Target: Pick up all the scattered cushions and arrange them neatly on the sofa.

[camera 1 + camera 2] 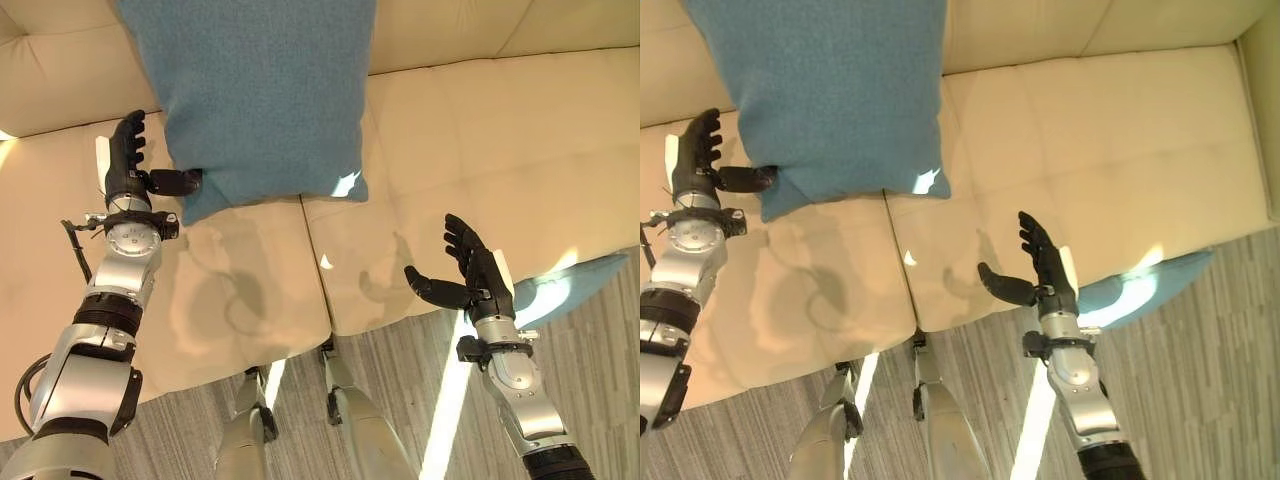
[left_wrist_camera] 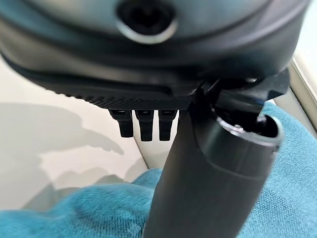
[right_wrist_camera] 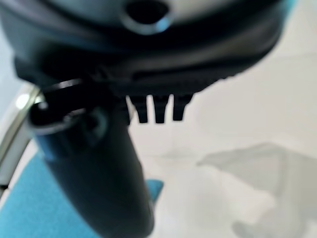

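A large blue cushion (image 1: 260, 90) stands on the cream sofa (image 1: 500, 150), leaning against its backrest. My left hand (image 1: 125, 165) is open beside the cushion's lower left corner, its thumb (image 2: 213, 183) reaching out to touch that corner (image 2: 74, 218). Over the seat's front edge, my right hand (image 1: 480, 275) hovers open and empty, palm turned toward the cushion. A second blue cushion (image 1: 570, 285) lies on the floor against the sofa's front, just right of the right hand, partly lit by sun.
Grey striped carpet (image 1: 600, 400) runs in front of the sofa. The seat to the right of the standing cushion (image 1: 1120, 150) is bare. The sofa's right armrest (image 1: 1260, 100) rises at the far right.
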You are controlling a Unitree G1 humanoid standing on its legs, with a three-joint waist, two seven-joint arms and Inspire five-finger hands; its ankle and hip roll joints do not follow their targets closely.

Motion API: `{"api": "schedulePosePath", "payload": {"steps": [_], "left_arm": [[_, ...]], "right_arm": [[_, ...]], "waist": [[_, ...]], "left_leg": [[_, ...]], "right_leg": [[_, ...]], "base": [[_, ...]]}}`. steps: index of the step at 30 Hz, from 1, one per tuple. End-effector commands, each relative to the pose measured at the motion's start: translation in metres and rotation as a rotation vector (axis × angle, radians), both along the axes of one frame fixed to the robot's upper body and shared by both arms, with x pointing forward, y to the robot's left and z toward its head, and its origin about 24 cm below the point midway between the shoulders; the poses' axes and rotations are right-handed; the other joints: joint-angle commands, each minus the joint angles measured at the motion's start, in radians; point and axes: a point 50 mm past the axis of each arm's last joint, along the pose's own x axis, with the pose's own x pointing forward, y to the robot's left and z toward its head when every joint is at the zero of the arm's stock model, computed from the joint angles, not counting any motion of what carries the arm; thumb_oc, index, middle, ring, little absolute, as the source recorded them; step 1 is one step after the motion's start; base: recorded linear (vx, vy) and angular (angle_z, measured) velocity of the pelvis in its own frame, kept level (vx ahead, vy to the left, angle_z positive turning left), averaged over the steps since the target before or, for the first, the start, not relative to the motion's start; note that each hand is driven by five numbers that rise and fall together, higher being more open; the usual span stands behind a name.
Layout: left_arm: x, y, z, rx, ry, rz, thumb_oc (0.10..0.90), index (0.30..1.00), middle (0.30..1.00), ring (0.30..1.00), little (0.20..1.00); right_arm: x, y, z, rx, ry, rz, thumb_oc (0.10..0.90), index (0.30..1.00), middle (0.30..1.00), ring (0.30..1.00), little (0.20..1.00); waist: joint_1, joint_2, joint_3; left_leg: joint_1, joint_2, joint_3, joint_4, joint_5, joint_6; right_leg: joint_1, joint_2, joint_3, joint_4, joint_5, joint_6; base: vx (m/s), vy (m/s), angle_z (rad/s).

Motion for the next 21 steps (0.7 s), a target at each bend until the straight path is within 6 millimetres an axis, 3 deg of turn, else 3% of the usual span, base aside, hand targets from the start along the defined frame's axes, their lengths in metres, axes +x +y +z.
{"api": "schedulePosePath", "payload": {"steps": [1, 3, 6, 7, 8, 11, 14, 15, 18, 19, 21], "left_arm": [[-0.015, 0.011, 0.018, 0.044, -0.159, 0.011, 0.800, 0.900, 0.900, 0.900, 0.900], [-0.037, 0.010, -0.027, -0.023, -0.084, -0.002, 0.800, 0.900, 0.900, 0.900, 0.900], [-0.065, 0.004, -0.076, -0.054, 0.042, -0.026, 0.800, 0.900, 0.900, 0.900, 0.900], [-0.073, 0.003, -0.090, -0.065, 0.084, -0.026, 0.800, 0.900, 0.900, 0.900, 0.900], [-0.073, 0.003, -0.090, -0.065, 0.084, -0.026, 0.800, 0.900, 0.900, 0.900, 0.900], [-0.109, -0.004, -0.152, -0.182, 0.290, -0.023, 0.800, 0.900, 0.900, 0.900, 0.900], [-0.136, -0.008, -0.189, -0.208, 0.459, -0.027, 0.800, 0.900, 0.900, 0.900, 0.900], [-0.137, -0.008, -0.189, -0.209, 0.459, -0.027, 0.800, 0.900, 0.900, 0.900, 0.900], [-0.176, -0.012, -0.231, -0.161, 0.707, -0.054, 0.800, 0.900, 0.900, 0.900, 0.900], [-0.176, -0.012, -0.231, -0.161, 0.707, -0.054, 0.800, 0.900, 0.900, 0.900, 0.900], [-0.198, -0.020, -0.255, -0.146, 0.848, -0.074, 0.800, 0.900, 0.900, 0.900, 0.900]], "right_arm": [[-0.014, -0.016, 0.021, -0.012, -0.135, -0.037, 0.800, 0.900, 0.900, 0.900, 0.900], [-0.019, -0.020, 0.009, -0.034, -0.076, -0.058, 0.800, 0.900, 0.900, 0.900, 0.900], [-0.021, -0.026, -0.006, -0.081, 0.006, -0.078, 0.800, 0.900, 0.900, 0.900, 0.900], [-0.022, -0.028, -0.012, -0.092, 0.039, -0.084, 0.800, 0.900, 0.900, 0.900, 0.900], [-0.021, -0.028, -0.012, -0.092, 0.039, -0.083, 0.800, 0.900, 0.900, 0.900, 0.900], [-0.029, -0.039, -0.046, -0.127, 0.207, -0.134, 0.800, 0.900, 0.900, 0.900, 0.900], [-0.035, -0.043, -0.071, -0.149, 0.329, -0.154, 0.800, 0.900, 0.900, 0.900, 0.900], [-0.035, -0.043, -0.071, -0.149, 0.330, -0.153, 0.800, 0.900, 0.900, 0.900, 0.900], [-0.045, -0.045, -0.097, -0.154, 0.452, -0.164, 0.800, 0.900, 0.900, 0.900, 0.900], [-0.045, -0.045, -0.097, -0.154, 0.452, -0.164, 0.800, 0.900, 0.900, 0.900, 0.900], [-0.056, -0.045, -0.122, -0.177, 0.574, -0.173, 0.800, 0.900, 0.900, 0.900, 0.900]], "waist": [[0.005, 0.008, -0.078], [0.034, 0.011, -0.080], [0.058, 0.015, -0.080], [0.065, 0.017, -0.081], [0.064, 0.016, -0.081], [0.087, 0.028, -0.097], [0.101, 0.038, -0.122], [0.101, 0.038, -0.120], [0.114, 0.050, -0.148], [0.114, 0.050, -0.146], [0.122, 0.054, -0.172]], "left_leg": [[0.015, -0.009, -0.085, 0.104, -0.151, -0.020], [0.087, -0.010, -0.087, 0.074, -0.148, -0.024], [0.174, -0.006, -0.089, 0.044, -0.145, -0.028], [0.202, -0.004, -0.088, 0.033, -0.143, -0.029], [0.201, -0.006, -0.088, 0.031, -0.138, -0.029], [0.294, -0.001, -0.101, -0.003, -0.127, -0.030], [0.344, 0.001, -0.107, -0.021, -0.120, -0.032], [0.347, 0.002, -0.108, -0.024, -0.119, -0.033], [0.401, 0.011, -0.117, -0.040, -0.109, -0.037], [0.404, 0.011, -0.118, -0.042, -0.109, -0.037], [0.437, 0.018, -0.122, -0.054, -0.103, -0.043]], "right_leg": [[0.062, -0.057, -0.058, 0.054, -0.095, 0.104], [0.121, -0.056, -0.071, 0.060, -0.119, 0.097], [0.198, -0.052, -0.086, 0.065, -0.142, 0.089], [0.221, -0.050, -0.090, 0.065, -0.148, 0.088], [0.220, -0.051, -0.090, 0.063, -0.145, 0.087], [0.315, -0.043, -0.115, 0.056, -0.171, 0.081], [0.365, -0.035, -0.136, 0.049, -0.186, 0.078], [0.368, -0.035, -0.137, 0.048, -0.186, 0.078], [0.428, -0.023, -0.150, 0.049, -0.209, 0.072], [0.431, -0.023, -0.151, 0.048, -0.209, 0.072], [0.473, -0.012, -0.160, 0.041, -0.223, 0.069]], "base": [[0.05, -0.053, 0.00], [0.08, -0.060, 0.02], [0.10, -0.054, 0.14], [0.04, -0.015, 0.23], [0.05, -0.031, 0.21], [0.08, -0.082, 0.25], [0.04, -0.058, 0.30], [0.02, -0.049, 0.36], [0.00, -0.077, 0.12], [-0.01, -0.045, 0.09], [-0.01, -0.040, 0.22]]}}
